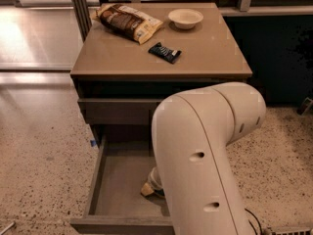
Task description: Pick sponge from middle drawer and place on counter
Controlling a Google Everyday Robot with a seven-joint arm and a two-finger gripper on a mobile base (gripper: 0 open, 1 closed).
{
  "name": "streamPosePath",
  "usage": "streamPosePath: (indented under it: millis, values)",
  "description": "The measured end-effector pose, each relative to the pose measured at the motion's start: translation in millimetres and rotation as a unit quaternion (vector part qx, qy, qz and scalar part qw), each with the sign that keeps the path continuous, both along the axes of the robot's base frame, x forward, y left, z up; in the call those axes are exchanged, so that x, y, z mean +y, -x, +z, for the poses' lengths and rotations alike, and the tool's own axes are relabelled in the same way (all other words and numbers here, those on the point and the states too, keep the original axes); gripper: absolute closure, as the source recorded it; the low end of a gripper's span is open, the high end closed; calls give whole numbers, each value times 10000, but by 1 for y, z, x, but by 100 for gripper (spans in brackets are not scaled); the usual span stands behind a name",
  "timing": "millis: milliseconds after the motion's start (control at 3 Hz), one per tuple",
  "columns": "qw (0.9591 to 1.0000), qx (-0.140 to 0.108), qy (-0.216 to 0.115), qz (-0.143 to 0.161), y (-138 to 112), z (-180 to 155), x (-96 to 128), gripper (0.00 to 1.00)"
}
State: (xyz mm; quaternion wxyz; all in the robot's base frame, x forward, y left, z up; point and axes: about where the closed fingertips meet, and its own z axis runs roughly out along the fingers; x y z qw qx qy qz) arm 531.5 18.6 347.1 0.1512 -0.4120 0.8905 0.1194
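Although the big white arm (205,155) hides most of the work, the sponge (148,189) can be seen on the floor of the pulled-out middle drawer (117,180), at its near right part. A yellow pincer tip shows, with a dark face beside it. The pincer (156,182) is down inside the drawer, just at the sponge. Whether it is spread or already pinching the sponge I cannot tell, since the arm covers it.

I judge the sponge to be very light, soft and easy to squash, with a rough scouring face that should not slip. It is not fragile. A good hold would be across its two long edges at the middle, pressing only until the foam gives a little, so that it does not fold or twist out.

The counter surface (122,58) has bare room at its near left. A snack bag (129,21) and a pale bowl (186,17) lie at the far side, and a dark wrapper (165,52) lies near the middle.
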Motion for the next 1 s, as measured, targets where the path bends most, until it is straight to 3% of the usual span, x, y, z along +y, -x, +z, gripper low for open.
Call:
streamPosePath:
  millis: [667,1000]
  values:
    - [10000,0,0,0,0,5,0,84]
    - [9999,25,-156,5,15,33,2,100]
